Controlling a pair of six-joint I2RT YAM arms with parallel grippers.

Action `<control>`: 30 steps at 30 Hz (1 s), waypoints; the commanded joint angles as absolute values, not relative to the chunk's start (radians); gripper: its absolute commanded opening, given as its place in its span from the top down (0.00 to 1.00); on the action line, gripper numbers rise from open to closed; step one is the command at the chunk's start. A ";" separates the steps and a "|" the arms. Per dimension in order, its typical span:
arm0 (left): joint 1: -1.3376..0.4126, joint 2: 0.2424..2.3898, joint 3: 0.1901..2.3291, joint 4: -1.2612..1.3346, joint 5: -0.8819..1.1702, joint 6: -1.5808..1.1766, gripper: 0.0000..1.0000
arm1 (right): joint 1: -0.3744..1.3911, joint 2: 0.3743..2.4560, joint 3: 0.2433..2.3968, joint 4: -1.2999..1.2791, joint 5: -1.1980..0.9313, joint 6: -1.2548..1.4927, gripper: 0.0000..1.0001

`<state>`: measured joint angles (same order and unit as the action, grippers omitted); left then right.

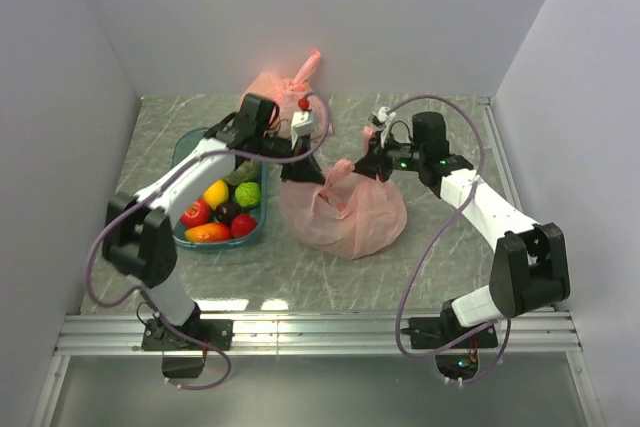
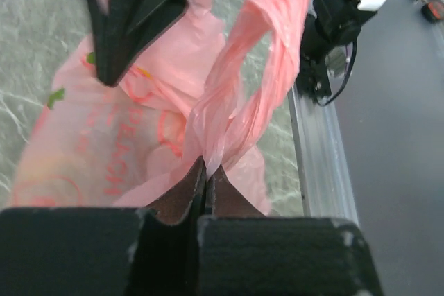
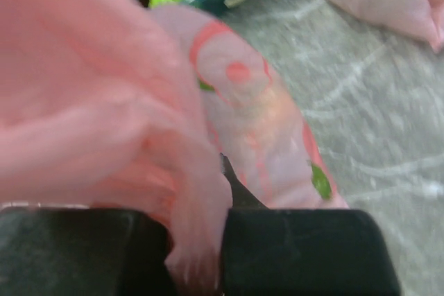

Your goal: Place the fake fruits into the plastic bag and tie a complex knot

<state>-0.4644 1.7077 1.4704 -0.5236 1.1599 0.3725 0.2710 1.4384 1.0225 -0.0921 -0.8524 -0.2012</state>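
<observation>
- The plastic bag (image 1: 348,219) is lying on the table (image 1: 330,282) at the centre of the top view, slumped, with its mouth being drawn up toward 12 o'clock.
- The left gripper (image 2: 206,166) is pinching a thin fold of the bag's film, its jaws pressed together. One handle loop (image 2: 272,46) is rising free just above that pinch.
- The right gripper (image 3: 205,199) is gripping a bunched length of the same pink film, which is filling the gap between its jaws. In the top view it is holding the bag's rim at about 1 o'clock of the bag.
- The fake fruits (image 1: 218,212) are lying in the teal tray (image 1: 188,143) at 9 o'clock of the bag. Yellow, green, red, orange and dark pieces are showing there.
- Whether any fruit is sitting inside the bag cannot be told; its film is showing only printed marks.
- A paler bag (image 1: 272,92) is resting at 11 o'clock, apart from the work.
- Judgement: loading is looking incomplete at best, and no knot is showing on the bag. Both loading and tying are appearing to be outstanding.
</observation>
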 commanded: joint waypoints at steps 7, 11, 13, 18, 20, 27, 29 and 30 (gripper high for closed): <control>-0.463 1.486 1.223 -0.197 1.055 0.129 1.00 | 0.322 1.404 1.105 -0.297 -0.865 -0.278 0.32; -0.463 1.479 1.200 -0.121 1.052 0.075 0.99 | 0.272 1.260 1.042 -0.333 -0.848 -0.261 0.10; -0.463 1.486 1.207 -0.118 1.058 0.069 0.99 | 0.246 1.191 1.014 -0.350 -0.836 -0.250 0.09; -0.465 1.497 1.223 -0.136 1.062 0.090 0.99 | 0.187 1.108 0.966 -0.362 -0.811 -0.221 0.06; -0.466 1.502 1.232 -0.150 1.066 0.103 1.00 | 0.149 1.100 0.948 -0.374 -0.814 -0.225 0.05; -0.489 1.506 1.258 -0.201 1.058 0.175 0.99 | 0.129 1.152 0.861 -0.230 -0.746 -0.215 0.19; -0.498 1.508 1.259 -0.213 1.046 0.190 1.00 | 0.124 1.204 0.873 -0.190 -0.793 -0.204 0.39; -0.506 1.509 1.264 -0.230 1.039 0.210 0.99 | 0.124 1.215 0.887 -0.183 -0.820 -0.196 0.49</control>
